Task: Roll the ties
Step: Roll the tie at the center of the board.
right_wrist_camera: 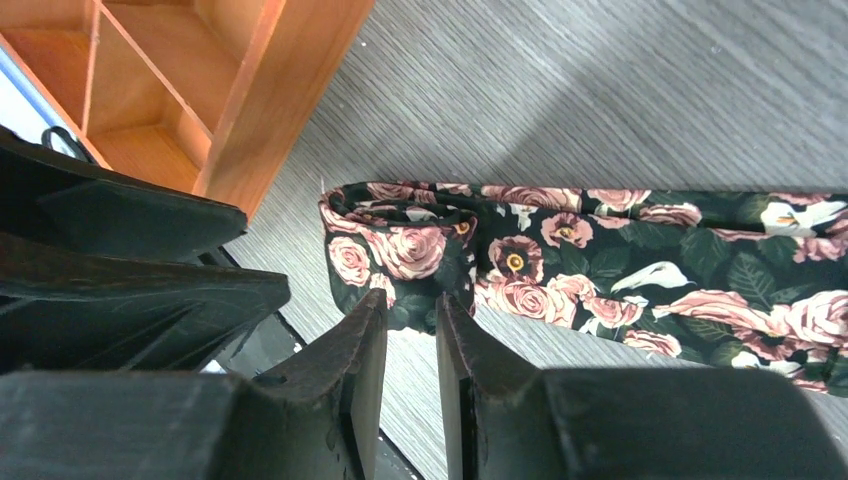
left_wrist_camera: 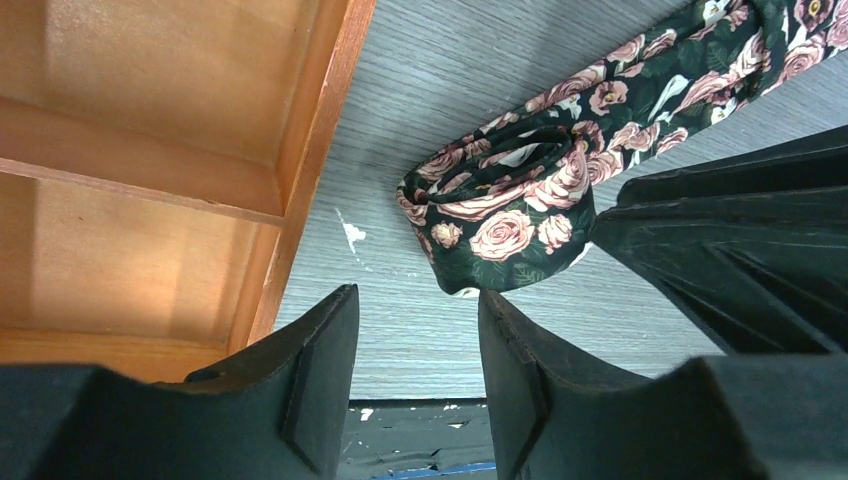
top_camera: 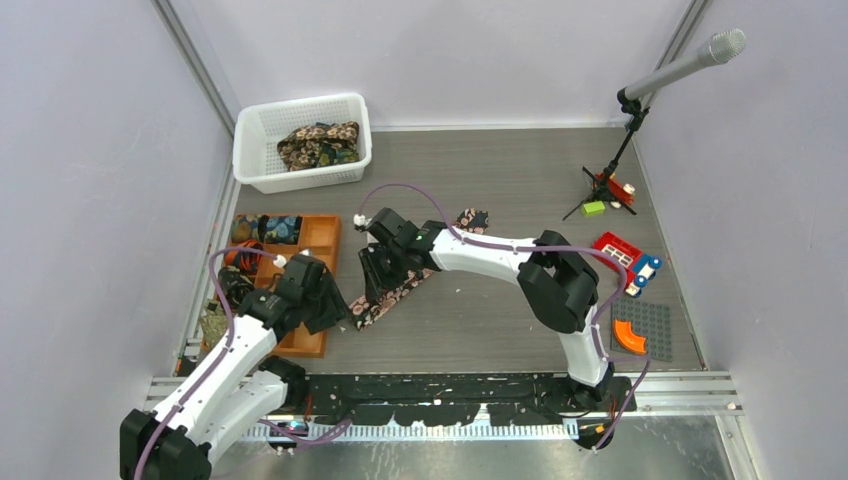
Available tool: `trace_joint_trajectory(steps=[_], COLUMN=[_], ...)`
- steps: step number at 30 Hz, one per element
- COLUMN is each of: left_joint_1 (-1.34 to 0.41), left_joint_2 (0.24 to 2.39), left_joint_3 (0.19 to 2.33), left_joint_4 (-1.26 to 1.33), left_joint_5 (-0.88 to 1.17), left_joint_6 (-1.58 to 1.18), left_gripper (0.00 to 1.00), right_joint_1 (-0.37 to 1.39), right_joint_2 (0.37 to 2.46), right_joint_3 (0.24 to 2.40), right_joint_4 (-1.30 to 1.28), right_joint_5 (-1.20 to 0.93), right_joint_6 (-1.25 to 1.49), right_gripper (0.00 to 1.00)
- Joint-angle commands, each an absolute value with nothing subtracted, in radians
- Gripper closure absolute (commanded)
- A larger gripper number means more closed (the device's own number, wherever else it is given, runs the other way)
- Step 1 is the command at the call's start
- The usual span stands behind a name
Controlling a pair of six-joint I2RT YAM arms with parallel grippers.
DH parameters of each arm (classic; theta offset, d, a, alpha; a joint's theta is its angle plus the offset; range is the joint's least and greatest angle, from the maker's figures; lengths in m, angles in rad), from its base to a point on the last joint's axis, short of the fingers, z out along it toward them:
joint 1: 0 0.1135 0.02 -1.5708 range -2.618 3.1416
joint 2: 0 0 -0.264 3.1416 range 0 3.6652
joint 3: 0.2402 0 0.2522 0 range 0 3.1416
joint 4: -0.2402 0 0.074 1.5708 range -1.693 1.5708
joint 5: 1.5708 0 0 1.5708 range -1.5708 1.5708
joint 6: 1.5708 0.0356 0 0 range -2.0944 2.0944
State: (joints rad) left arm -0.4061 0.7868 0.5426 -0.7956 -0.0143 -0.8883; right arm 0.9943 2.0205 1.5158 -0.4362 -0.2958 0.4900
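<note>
Right, top view first: found the black floral tie (top_camera: 392,295) stretched slantwise across the worktop (top_camera: 520,170), its near end just beside the orange tray (top_camera: 318,235). Caught the left tool (top_camera: 335,308) and the right tool (top_camera: 378,280) crowded together over that end, presumably to steady the coil with one and wind it with the other. Noted more ties (top_camera: 320,145) heaped in the white basket (top_camera: 255,150), well apart at the back.

Over to the left wrist: showed the left tool (left_wrist_camera: 418,300) released, with only bare worktop in the gap. Put the tie's rolled end (left_wrist_camera: 500,200) just beyond the fingertips, apparently not touching them, a few flattened turns wound and the tail running off up and right. Read, as a judgement, like a stand-off stance, ready to nip the coil. Had the tray wall (left_wrist_camera: 310,150) close on the left and the right tool's dark bulk on the right.

Then the right wrist: had the right tool (right_wrist_camera: 412,300) nearly closed, fingertips straddling the near edge of the rolled end (right_wrist_camera: 400,240). Could not tell whether clenched on the fabric or merely set around it. Probably placed there to stop the coil springing open. Saw the unrolled length (right_wrist_camera: 650,270) lying flat to the right, so judged most of the rolling not yet done.
</note>
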Motion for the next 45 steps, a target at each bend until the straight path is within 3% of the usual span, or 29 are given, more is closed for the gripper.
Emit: trace_joint_trajectory(steps=[1, 20, 45], left_joint_1=[-0.416, -0.436, -0.445], left_joint_2=[0.794, 0.810, 0.674], left_joint_3=[0.538, 0.469, 0.297], left_joint_4=[-0.741, -0.655, -0.478], left_joint_5=[-0.005, -0.004, -0.026], left_joint_6=[-0.901, -0.947, -1.203], left_gripper=[0.51, 0.49, 0.45], right_joint_1=[0.991, 0.987, 0.973], right_joint_2=[2.029, 2.094, 2.121], right_joint_3=[1.578, 1.554, 1.450], right_joint_4=[-0.439, -0.447, -0.353], right_joint_5=[-0.314, -0.295, -0.298], right_joint_6=[0.461, 0.435, 0.448], right_gripper=[0.69, 0.72, 0.73])
